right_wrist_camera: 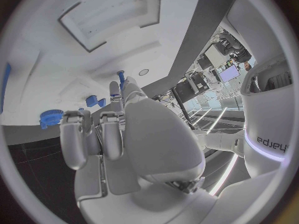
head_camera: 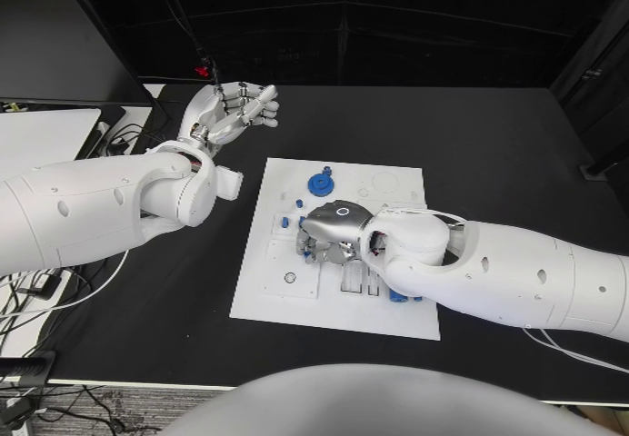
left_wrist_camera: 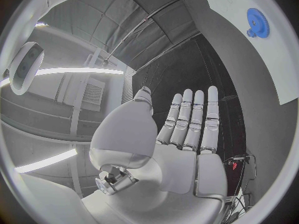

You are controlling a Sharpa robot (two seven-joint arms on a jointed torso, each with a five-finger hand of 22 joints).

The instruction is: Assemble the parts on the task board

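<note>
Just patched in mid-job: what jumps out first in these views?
The right robot hand sits low over the middle of the white task board, fingers curled down among small blue parts. A blue gear stands on the board's far half. The left robot hand is raised over bare table beyond the board's far left corner, open.

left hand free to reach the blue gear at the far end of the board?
Probably yes. The left hand is empty, fingers apart, raised off the board's far left corner. The blue gear stands uncovered on the task board; the right hand works nearer, beside it.
</note>
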